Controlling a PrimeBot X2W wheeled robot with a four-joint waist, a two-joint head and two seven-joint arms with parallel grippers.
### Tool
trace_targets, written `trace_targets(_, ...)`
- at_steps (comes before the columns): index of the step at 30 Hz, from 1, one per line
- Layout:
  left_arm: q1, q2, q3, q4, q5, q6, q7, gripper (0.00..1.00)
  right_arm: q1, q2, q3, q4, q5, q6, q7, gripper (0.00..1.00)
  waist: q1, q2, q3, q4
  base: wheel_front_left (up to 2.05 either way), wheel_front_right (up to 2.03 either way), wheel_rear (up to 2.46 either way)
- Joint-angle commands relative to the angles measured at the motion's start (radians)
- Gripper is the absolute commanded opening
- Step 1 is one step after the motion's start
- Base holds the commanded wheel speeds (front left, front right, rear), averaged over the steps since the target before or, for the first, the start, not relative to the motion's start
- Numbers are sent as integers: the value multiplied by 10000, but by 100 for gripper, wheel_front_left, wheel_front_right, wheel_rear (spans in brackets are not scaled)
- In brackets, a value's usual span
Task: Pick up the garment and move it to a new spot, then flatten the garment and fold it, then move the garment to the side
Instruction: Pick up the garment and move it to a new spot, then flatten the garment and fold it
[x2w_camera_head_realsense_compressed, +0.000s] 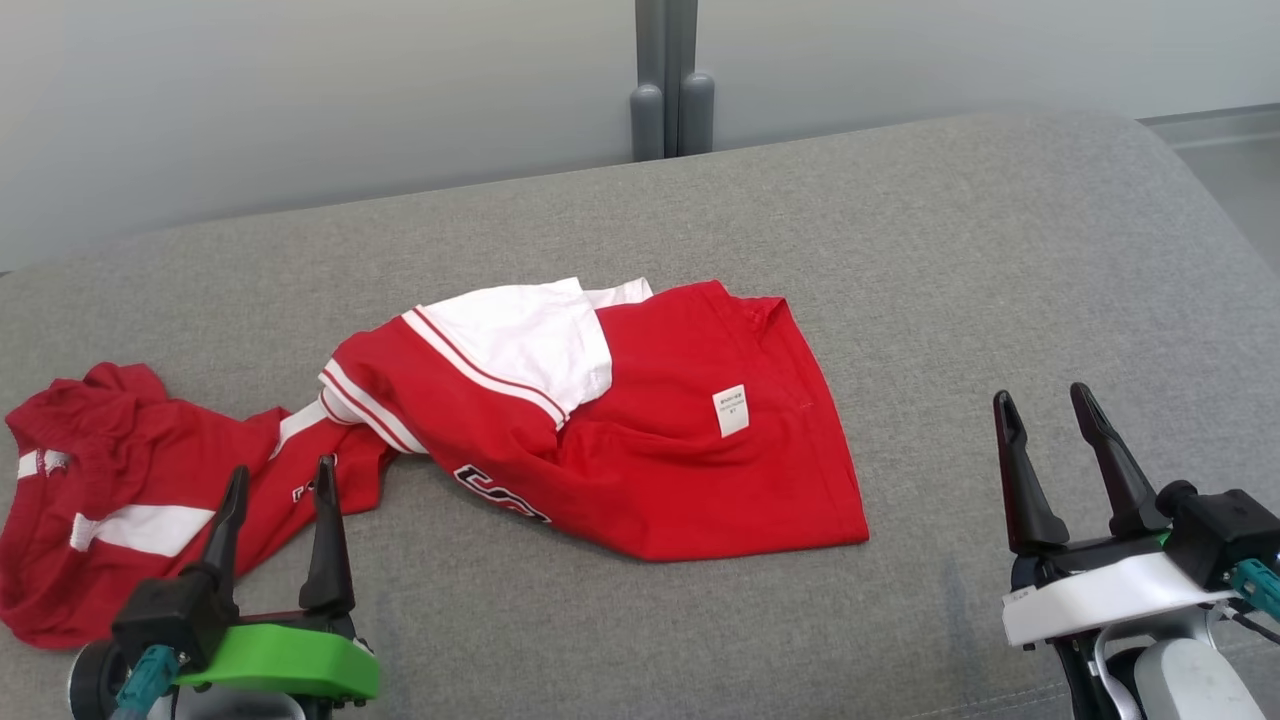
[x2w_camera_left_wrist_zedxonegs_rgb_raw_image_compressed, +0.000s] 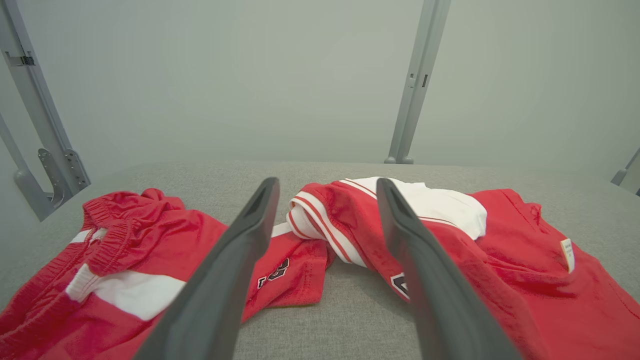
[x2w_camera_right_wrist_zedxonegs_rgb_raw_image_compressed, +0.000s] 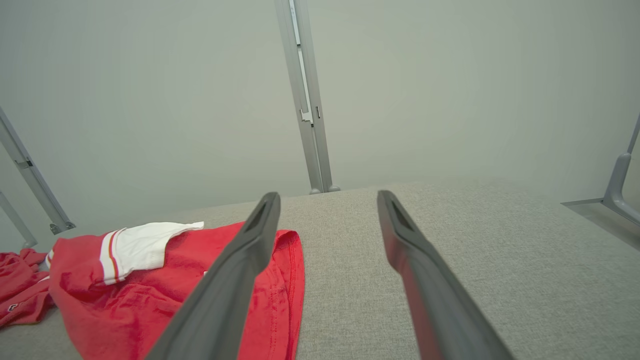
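A red garment (x2w_camera_head_realsense_compressed: 680, 450) with white sleeves and striped trim lies crumpled on the grey padded surface (x2w_camera_head_realsense_compressed: 1000, 300), a small white label showing on it. In the left wrist view the garment (x2w_camera_left_wrist_zedxonegs_rgb_raw_image_compressed: 500, 260) lies ahead to the right, and in the right wrist view the garment (x2w_camera_right_wrist_zedxonegs_rgb_raw_image_compressed: 150, 290) lies at the lower left. My left gripper (x2w_camera_head_realsense_compressed: 278, 480) stands open at the lower left, its fingertips over the edge of red shorts. Well to the right of the garment, my right gripper (x2w_camera_head_realsense_compressed: 1045, 400) is open over bare fabric, holding nothing.
Red shorts (x2w_camera_head_realsense_compressed: 120, 480) with white bands lie bunched at the left, touching the garment. A grey post (x2w_camera_head_realsense_compressed: 668, 80) stands behind the surface against a pale wall. The surface's right edge curves down near the floor (x2w_camera_head_realsense_compressed: 1240, 170).
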Motion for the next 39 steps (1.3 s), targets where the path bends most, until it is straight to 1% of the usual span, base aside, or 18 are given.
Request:
trace_targets(1, 214, -159, 117, -172, 135, 24, -10, 100, 169, 8, -68, -36, -52, 1, -7, 100, 0, 0, -33, 68, 0, 0, 0)
trace_targets(4, 512, -504, 350, -375, 358, -14, -12, 100, 305, 42, -151, -72, -57, 1, -7, 100, 0, 0, -54, 154, 0, 0, 0)
trace_targets(7, 626, -788, 470, -437, 553, -156, -14, 100, 351, -6, -95, -109, -111, 1, -7, 100, 0, 0, -28, 209, 0, 0, 0)
trace_targets(15, 669, -1148, 884, -347, 991, -502, -15, 100, 355, 3, 47, -97, -124, 1, -7, 100, 0, 0, -35, 263, 0, 0, 0)
trace_targets(27, 588, -1402, 1217, -127, 1311, -908, -16, 100, 240, 2, 146, -35, -25, 1, -7, 100, 0, 0, 21, 247, 0, 0, 0)
trace_targets(35, 83, -1360, 953, 222, 1370, -1157, 62, 100, 78, -9, 245, 70, 61, 1, -7, 100, 0, 0, 95, 123, 0, 0, 0)
trace_targets(39, -264, -1363, 758, 406, 1374, -1265, 338, 100, -61, 4, 336, 133, 82, 1, -7, 100, 0, 0, 159, -10, 0, 0, 0)
